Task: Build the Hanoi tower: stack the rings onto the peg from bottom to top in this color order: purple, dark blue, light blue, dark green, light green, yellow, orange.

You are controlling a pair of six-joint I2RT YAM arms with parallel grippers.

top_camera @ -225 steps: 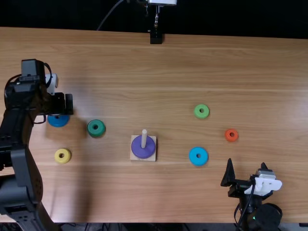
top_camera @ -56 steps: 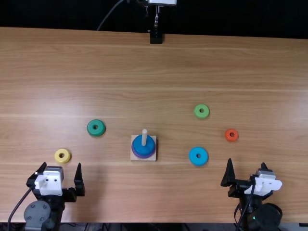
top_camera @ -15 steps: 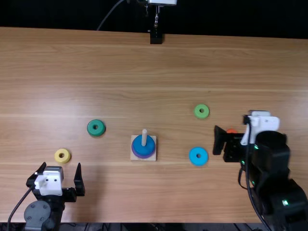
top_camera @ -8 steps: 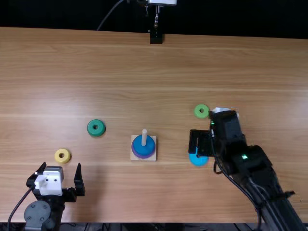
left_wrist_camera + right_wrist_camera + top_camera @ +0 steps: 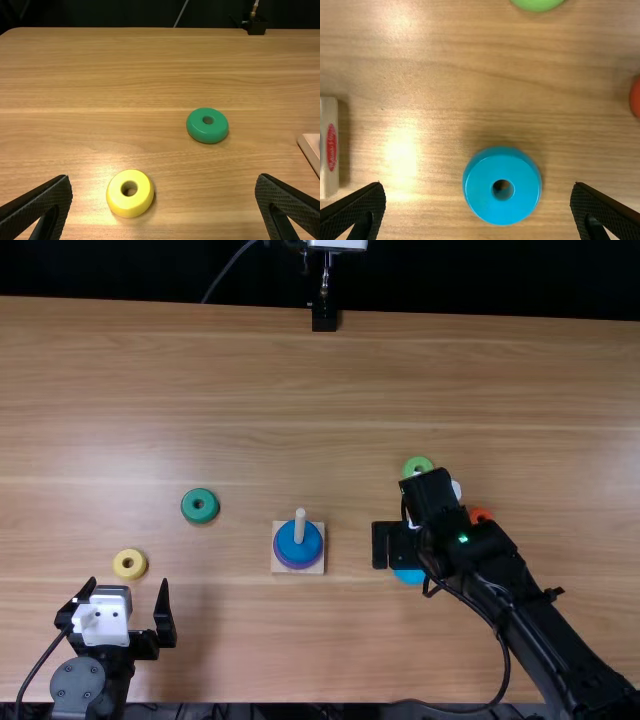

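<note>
In the top view my right gripper [image 5: 392,544] hangs over the light blue ring [image 5: 409,577], partly covering it. The right wrist view has the light blue ring [image 5: 502,186] lying flat between the spread fingers of my right gripper [image 5: 478,210], untouched. My left gripper [image 5: 127,608] stands open near the table's front edge; in its wrist view, the open left gripper [image 5: 164,202] has the yellow ring [image 5: 130,193] beyond it. On the peg [image 5: 300,524] the dark blue ring [image 5: 299,545] rests over the purple ring [image 5: 299,566], above a square wooden base [image 5: 282,568].
The dark green ring [image 5: 200,505] and yellow ring [image 5: 130,563] lie left of the base. The light green ring [image 5: 417,466] and orange ring [image 5: 480,514] lie by the right arm, partly covered. A black stand [image 5: 325,316] is at the back edge.
The dark blue ring went onto the peg and the left arm drew back to the front edge. More recently, the right arm moved forward, then left, over the light blue ring.
</note>
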